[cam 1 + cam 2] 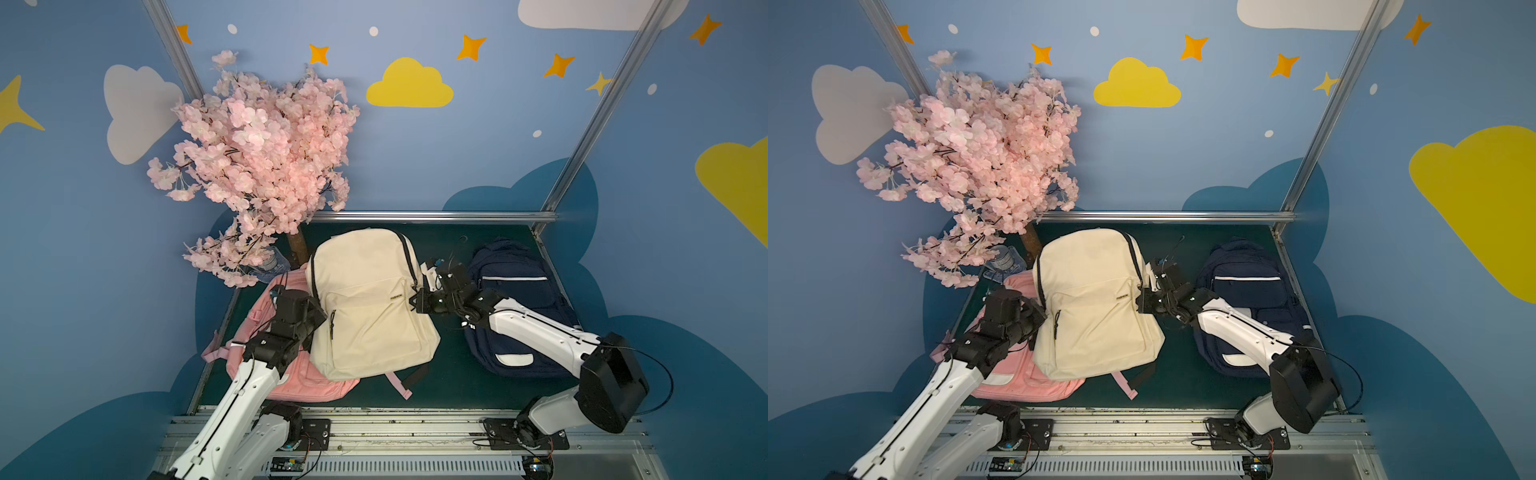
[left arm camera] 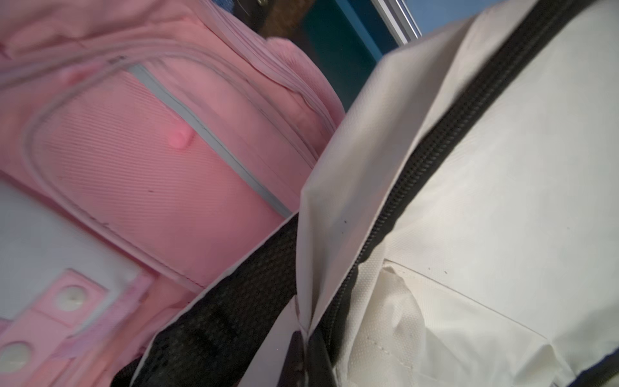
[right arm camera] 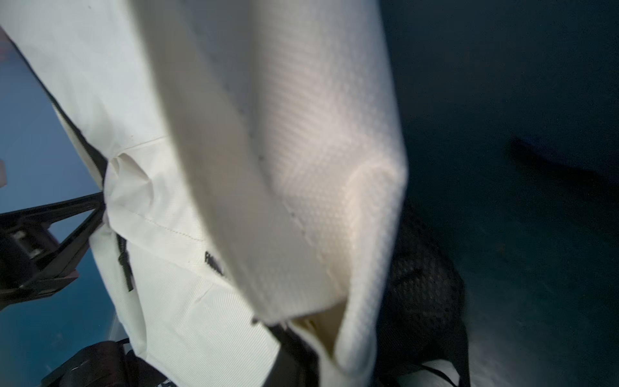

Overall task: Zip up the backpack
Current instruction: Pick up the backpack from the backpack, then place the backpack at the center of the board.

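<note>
Tabletop (image 1: 451, 374), dark green, under cream backpack (image 1: 365, 299); blue cloud-painted walls (image 1: 457, 158).

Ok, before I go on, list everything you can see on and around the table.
cream backpack: one, cream with black zips, middle of the table, held up by both hands, partly over the pink one
pink backpack: one, pink, left-arm side, partly under the cream backpack
navy backpack: one, dark blue, right-arm side, apart from the cream one
blossom tree: one, pink flowers on a brown trunk, far left corner
water bottle: one, clear, beside the trunk
table: one, dark green top
left hand: one, black, shut on fabric at the cream backpack's left edge
right hand: one, black, shut on fabric at the cream backpack's right edge
</note>
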